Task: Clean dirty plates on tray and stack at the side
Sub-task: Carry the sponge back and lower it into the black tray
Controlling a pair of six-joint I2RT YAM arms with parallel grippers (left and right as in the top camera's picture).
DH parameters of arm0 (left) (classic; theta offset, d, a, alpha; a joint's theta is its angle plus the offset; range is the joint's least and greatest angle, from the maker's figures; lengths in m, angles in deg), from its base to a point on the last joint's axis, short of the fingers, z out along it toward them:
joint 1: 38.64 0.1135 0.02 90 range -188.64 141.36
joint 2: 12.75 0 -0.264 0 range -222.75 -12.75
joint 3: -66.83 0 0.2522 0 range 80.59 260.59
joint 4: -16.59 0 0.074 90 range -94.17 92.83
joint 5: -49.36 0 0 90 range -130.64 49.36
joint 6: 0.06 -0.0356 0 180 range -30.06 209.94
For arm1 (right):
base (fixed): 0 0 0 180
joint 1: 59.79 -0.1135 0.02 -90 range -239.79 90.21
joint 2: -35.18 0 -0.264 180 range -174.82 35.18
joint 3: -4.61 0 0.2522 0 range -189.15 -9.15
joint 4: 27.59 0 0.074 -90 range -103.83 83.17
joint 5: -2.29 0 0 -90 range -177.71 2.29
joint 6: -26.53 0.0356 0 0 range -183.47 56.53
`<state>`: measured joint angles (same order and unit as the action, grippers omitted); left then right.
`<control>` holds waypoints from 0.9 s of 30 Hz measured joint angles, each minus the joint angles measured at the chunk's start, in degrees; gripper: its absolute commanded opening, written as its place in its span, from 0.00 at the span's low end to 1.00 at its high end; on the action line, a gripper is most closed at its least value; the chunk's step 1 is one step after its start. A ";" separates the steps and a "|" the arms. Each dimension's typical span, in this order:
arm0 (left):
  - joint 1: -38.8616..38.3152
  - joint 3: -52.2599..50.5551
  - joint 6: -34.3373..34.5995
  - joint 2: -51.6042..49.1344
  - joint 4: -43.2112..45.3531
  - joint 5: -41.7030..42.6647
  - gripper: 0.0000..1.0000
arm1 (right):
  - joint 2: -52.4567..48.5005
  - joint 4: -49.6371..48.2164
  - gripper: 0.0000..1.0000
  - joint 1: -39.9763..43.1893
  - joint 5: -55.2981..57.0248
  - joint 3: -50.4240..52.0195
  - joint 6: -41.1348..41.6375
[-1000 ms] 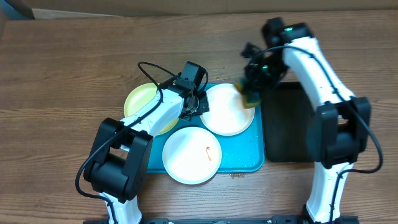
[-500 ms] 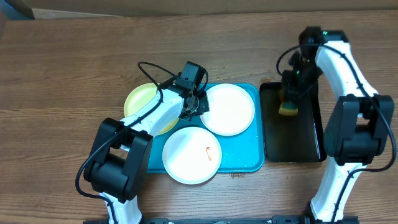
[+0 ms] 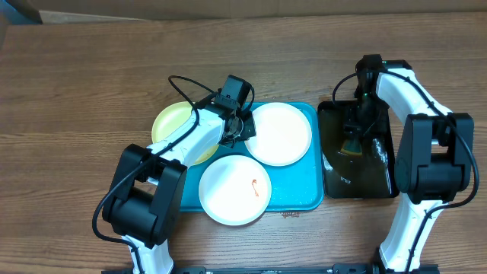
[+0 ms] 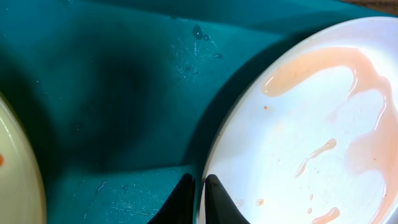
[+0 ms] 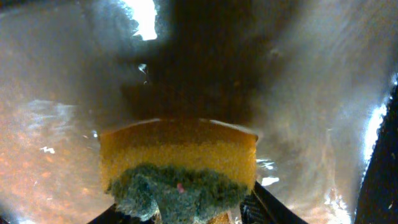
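1. The left jaws (image 4: 199,196) stood nearly closed on the rim of the upper white plate (image 4: 311,137). That plate lay flat on the turquoise tray (image 4: 124,81) and carried thin, watery orange streaks.
2. From that pinch, the plate's whole body lay to one side of the jaws, toward the black tray (image 3: 373,179).
3. The right jaws (image 5: 186,211) hung over the black tray, well apart from every plate. They straddled the sponge (image 5: 180,162), but whether they gripped it could not be told.
4. The left arm was therefore much the nearer. Any lift probably depended on that one-sided rim hold, with the yellow-green plate (image 3: 171,122) just behind the jaws.
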<state>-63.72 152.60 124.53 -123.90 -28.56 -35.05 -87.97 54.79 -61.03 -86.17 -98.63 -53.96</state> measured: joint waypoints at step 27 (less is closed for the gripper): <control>0.00 0.00 0.00 0.00 0.00 0.00 0.12 | 0.00 5.57 0.21 -8.41 -8.76 -8.24 0.96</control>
<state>-63.72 152.60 124.53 -123.90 -28.56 -35.05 -87.97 60.36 -69.44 -94.94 -106.87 -52.99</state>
